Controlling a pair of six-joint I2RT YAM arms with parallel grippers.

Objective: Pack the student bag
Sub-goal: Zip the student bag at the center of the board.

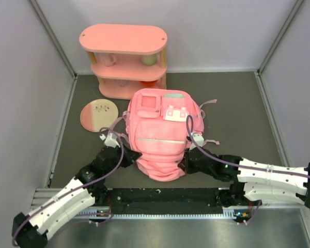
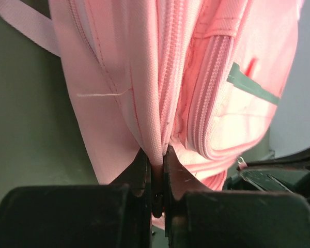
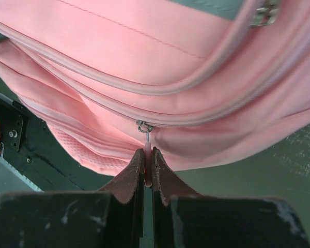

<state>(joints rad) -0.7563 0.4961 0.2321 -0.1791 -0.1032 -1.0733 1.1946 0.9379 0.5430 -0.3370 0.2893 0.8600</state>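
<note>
The student bag (image 1: 160,134), a soft pink backpack, lies flat in the middle of the dark mat, front side up. My left gripper (image 1: 136,155) is at its near left edge. In the left wrist view this gripper (image 2: 156,155) is shut on a fold of the bag's fabric (image 2: 154,129) beside a zip seam. My right gripper (image 1: 185,161) is at the near right edge. In the right wrist view it (image 3: 148,154) is shut on a pink zip pull (image 3: 148,163) that hangs from a metal slider (image 3: 143,127). The zip line above the slider looks closed.
A pink three-tier shelf (image 1: 125,59) with small items stands behind the bag against the back wall. A round pink-and-cream disc (image 1: 98,114) lies to the bag's left. Grey walls close in both sides. A black rail (image 1: 165,199) runs along the near edge.
</note>
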